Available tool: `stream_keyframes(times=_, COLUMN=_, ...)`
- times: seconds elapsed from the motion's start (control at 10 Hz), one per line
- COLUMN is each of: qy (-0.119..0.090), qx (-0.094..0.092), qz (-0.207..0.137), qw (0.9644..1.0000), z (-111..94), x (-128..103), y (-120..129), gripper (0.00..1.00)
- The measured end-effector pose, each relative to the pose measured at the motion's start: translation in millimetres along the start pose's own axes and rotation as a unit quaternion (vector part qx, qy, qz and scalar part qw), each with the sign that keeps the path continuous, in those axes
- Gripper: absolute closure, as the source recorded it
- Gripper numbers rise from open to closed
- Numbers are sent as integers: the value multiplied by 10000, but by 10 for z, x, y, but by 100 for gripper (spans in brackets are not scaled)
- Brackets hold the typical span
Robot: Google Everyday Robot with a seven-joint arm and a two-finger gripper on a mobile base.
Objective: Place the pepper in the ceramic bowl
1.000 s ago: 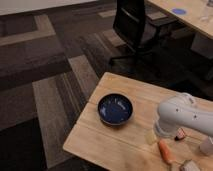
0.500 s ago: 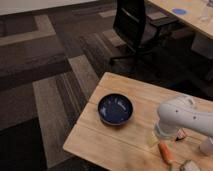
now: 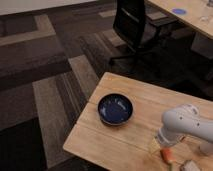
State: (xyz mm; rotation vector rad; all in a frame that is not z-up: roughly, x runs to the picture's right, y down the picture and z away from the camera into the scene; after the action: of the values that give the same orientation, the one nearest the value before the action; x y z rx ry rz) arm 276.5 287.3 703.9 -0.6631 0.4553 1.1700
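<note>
**Pale wood, a blue bowl, and the arm over the pepper**

Pale wood makes up the tabletop (image 3: 142, 97), which stands corner-on to the striped grey and brown carpet (image 3: 45, 75). The ceramic bowl (image 3: 115, 110), glossy dark blue, sits toward the tabletop's left side. It is set in from the edge, with a strip of bare wood all round it. Nothing lies inside it that I can make out.

The pepper (image 3: 167, 156) lies on the wood well to the right of the bowl, low in the view, a small orange-red sliver. The white arm (image 3: 187, 124) bends down from the right. Its end effector (image 3: 162, 146) hangs directly over the pepper's upper end, either touching it or just above; I cannot tell which. The arm's own bulk hides it, so I cannot tell whether it is released or clenched.

Between bowl and arm runs an open stretch of plain wood. Just right of the pepper, at the bottom edge, sits a greyish object (image 3: 190, 165), perhaps a block.

Beyond the tabletop's far edge stands a black office chair (image 3: 134, 25). Past that is a far tabletop (image 3: 192, 20) with a small blue disc (image 3: 178, 11) on it.
</note>
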Motion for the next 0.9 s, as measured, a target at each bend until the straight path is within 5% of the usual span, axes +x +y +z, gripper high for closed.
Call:
stream_keyframes(times=0.2, qy=33, qx=106, qz=-11, qw=9999, z=-24, x=42, y=-20, gripper=70)
stream_keyframes(times=0.5, qy=95, qx=287, qz=-33, qw=9995, z=-176, x=-11, y=-25, gripper=94)
stream_keyframes(times=0.8, qy=4, qx=646, qz=-580, qw=9962, z=-556, x=-747, y=-12, gripper=94)
stream_keyframes(times=0.9, qy=-141, qx=854, qz=-896, qw=9922, z=-821, x=-1218, y=39, gripper=94)
